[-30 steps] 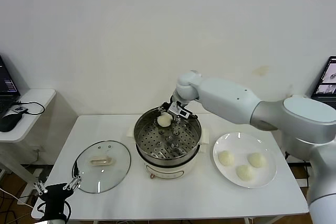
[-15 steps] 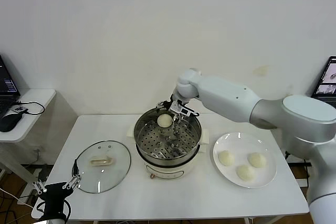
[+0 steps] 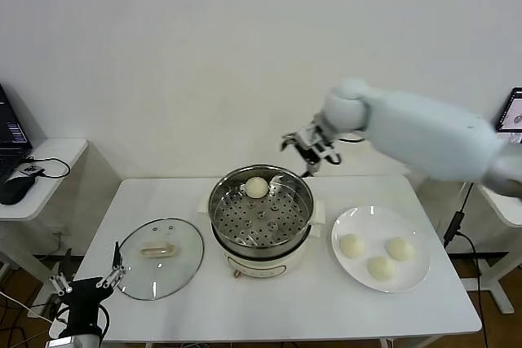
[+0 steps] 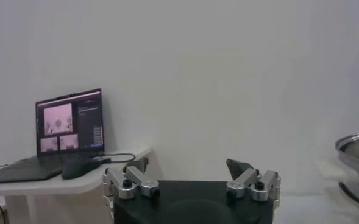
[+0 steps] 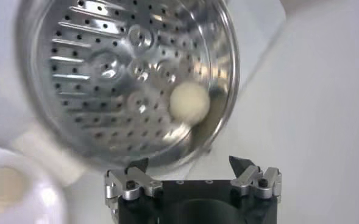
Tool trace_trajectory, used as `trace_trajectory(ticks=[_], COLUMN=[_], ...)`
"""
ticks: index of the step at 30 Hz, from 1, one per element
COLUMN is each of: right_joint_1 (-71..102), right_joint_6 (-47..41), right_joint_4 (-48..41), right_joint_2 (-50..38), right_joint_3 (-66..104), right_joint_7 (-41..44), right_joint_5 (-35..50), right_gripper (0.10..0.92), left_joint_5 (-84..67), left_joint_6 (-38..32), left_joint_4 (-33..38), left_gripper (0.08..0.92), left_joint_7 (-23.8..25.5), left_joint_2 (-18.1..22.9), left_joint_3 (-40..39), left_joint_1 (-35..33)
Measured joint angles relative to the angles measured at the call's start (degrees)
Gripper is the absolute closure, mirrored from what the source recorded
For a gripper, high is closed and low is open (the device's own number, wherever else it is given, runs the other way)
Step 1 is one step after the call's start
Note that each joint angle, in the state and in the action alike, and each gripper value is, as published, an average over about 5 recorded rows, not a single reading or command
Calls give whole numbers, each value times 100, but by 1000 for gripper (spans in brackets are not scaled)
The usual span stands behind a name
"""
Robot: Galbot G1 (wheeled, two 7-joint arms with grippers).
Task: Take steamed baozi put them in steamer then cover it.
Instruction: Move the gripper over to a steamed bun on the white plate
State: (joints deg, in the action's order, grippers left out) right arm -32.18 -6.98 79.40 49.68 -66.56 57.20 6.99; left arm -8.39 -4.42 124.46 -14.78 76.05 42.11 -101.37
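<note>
The steamer (image 3: 261, 238) stands mid-table, a shiny pot with a perforated tray (image 5: 106, 73) on a cream base. One baozi (image 3: 256, 187) lies on the tray at its far edge, seen also as a baozi (image 5: 189, 103) in the right wrist view. Three more baozi (image 3: 351, 245) (image 3: 399, 248) (image 3: 381, 267) rest on a white plate (image 3: 367, 219) to the right. My right gripper (image 3: 308, 146) hangs open and empty above and behind the pot's right rim; its fingertips (image 5: 136, 165) hold nothing. My left gripper (image 3: 86, 287) waits open at the table's front left corner.
A round glass lid (image 3: 159, 257) lies flat on the white table (image 3: 326, 307) left of the steamer, close to the left gripper. A side desk (image 3: 41, 160) with a mouse and laptop (image 4: 69, 122) stands at far left. A white wall is behind.
The right gripper opened and let go of the baozi on the steamer tray, then rose and swung up to the right, clear of the pot. The left arm stayed put.
</note>
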Motion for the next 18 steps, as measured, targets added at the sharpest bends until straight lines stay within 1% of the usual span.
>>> trace_trajectory(ticks=[4,9,13,18], right_joint_1=[34,321,744,1406], right_joint_6=[-428,-724,-866,-962], right_joint_4=[517,945,1146,1242], right_joint_2=[-782,-1590,-1997,-2248], right_joint_3=[29,148,345,711], right_joint_7=[85,115,104,63], right_joint_5=[116,53,-130,-406], right_gripper=[203,203,203,203], left_joint_5=[3,26,50,69], left_joint_6=[15,15,15,15], left_joint_4=[5,-14,-13,8], left_gripper=[177,177,177,177], left_joint_7=[7,10,11,12], left_joint_2=[-21,-31,-38,-25], left_joint_3=[-39,-98,-106,-81], left_joint_1=[3,2,-13,-47])
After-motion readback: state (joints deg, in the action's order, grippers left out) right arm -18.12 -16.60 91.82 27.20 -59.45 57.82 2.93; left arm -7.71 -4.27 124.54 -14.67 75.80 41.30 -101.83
